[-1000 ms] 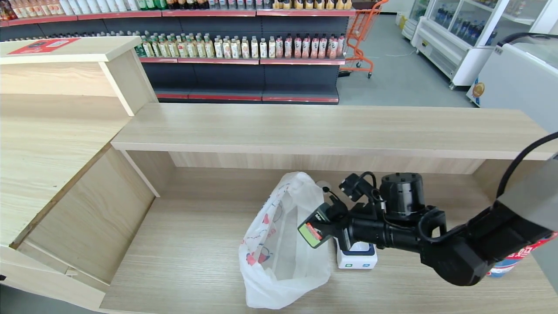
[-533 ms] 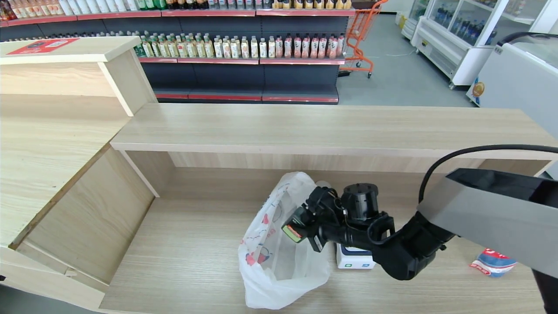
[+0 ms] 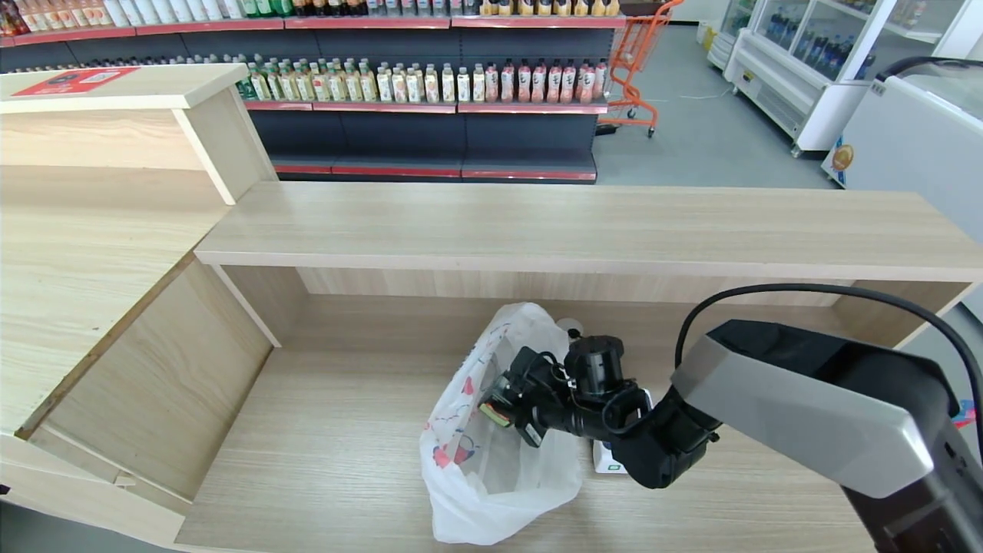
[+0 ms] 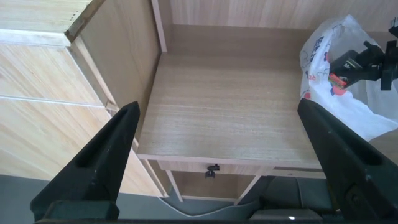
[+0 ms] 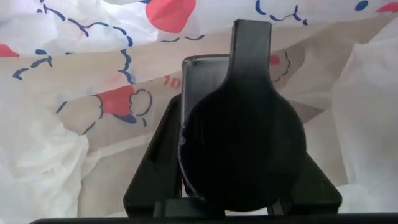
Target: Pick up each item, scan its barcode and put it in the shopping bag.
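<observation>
A white plastic shopping bag (image 3: 468, 468) with red and blue print stands open on the lower counter (image 3: 322, 461). My right gripper (image 3: 499, 405) hangs in the bag's mouth, shut on a small dark item (image 3: 494, 413) with a red and green label. In the right wrist view the item (image 5: 199, 81) sits between the fingers (image 5: 252, 43) with the bag (image 5: 74, 74) right behind it. In the left wrist view my left gripper (image 4: 217, 112) is open and holds nothing, off the counter's near left edge, with the bag (image 4: 323, 99) and the right gripper (image 4: 357, 62) far off.
A white scanner box (image 3: 601, 459) stands right of the bag, mostly hidden by my right arm. A colourful packet (image 3: 964, 413) peeks out at the counter's right end. A raised wooden shelf (image 3: 584, 223) runs behind the lower counter, and a side wall (image 3: 153, 384) closes its left.
My right arm has carried the item leftward, from over the bag's right rim down into its mouth, and now covers most of the scanner and the packet on the right.
</observation>
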Available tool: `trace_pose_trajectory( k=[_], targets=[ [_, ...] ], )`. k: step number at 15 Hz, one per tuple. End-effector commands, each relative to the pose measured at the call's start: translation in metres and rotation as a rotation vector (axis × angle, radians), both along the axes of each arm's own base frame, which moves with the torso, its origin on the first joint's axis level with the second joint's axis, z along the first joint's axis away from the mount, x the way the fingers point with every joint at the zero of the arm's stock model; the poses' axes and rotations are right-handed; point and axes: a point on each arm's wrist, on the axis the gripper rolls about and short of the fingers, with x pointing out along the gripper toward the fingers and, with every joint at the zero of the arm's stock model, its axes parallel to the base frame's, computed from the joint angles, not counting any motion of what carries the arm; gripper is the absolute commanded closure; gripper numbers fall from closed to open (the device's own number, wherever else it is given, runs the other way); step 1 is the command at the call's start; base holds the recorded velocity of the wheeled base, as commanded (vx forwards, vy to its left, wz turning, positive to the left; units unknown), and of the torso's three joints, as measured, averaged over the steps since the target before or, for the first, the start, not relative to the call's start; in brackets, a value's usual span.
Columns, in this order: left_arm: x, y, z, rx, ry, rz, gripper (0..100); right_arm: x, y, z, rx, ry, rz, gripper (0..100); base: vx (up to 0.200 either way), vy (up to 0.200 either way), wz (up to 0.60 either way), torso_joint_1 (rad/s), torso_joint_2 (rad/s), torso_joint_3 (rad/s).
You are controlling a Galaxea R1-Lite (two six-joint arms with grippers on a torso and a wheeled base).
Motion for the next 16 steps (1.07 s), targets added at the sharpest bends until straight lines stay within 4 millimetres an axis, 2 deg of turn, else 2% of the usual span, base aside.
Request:
trace_pose_trajectory(
  k=[1, 2, 6, 8, 9, 11, 14, 16],
  targets=[
    [0.0, 0.0, 0.0, 0.0, 0.0, 0.0, 0, 0.001, 0.002, -0.006, -0.009, 0.0, 0.004, 100, 0.0, 0.0, 0.0, 0.0, 0.0, 0.0],
    [0.0, 0.0, 0.0, 0.0, 0.0, 0.0, 0, 0.002, 0.002, -0.004, -0.003, -0.005, 0.005, 0, 0.0, 0.0, 0.0, 0.0, 0.0, 0.0],
    [0.0, 0.0, 0.0, 0.0, 0.0, 0.0, 0, -0.005, -0.006, 0.028, 0.072, 0.022, -0.024, 0, 0.0, 0.0, 0.0, 0.0, 0.0, 0.0],
    [0.0, 0.0, 0.0, 0.0, 0.0, 0.0, 0, -0.025, -0.02, 0.079, 0.244, 0.136, -0.09, 0, 0.0, 0.0, 0.0, 0.0, 0.0, 0.0],
    [0.0, 0.0, 0.0, 0.0, 0.0, 0.0, 0, -0.044, -0.036, 0.11, 0.336, 0.219, -0.137, 0, 0.0, 0.0, 0.0, 0.0, 0.0, 0.0],
    [0.0, 0.0, 0.0, 0.0, 0.0, 0.0, 0, -0.076, -0.077, 0.142, 0.404, 0.327, -0.225, 0, 0.0, 0.0, 0.0, 0.0, 0.0, 0.0],
    [0.0, 0.0, 0.0, 0.0, 0.0, 0.0, 0, -0.123, -0.145, 0.16, 0.391, 0.405, -0.395, 0, 0.0, 0.0, 0.0, 0.0, 0.0, 0.0],
    [0.0, 0.0, 0.0, 0.0, 0.0, 0.0, 0, -0.147, -0.176, 0.172, 0.425, 0.364, -0.469, 0, 0.0, 0.0, 0.0, 0.0, 0.0, 0.0]
  ],
)
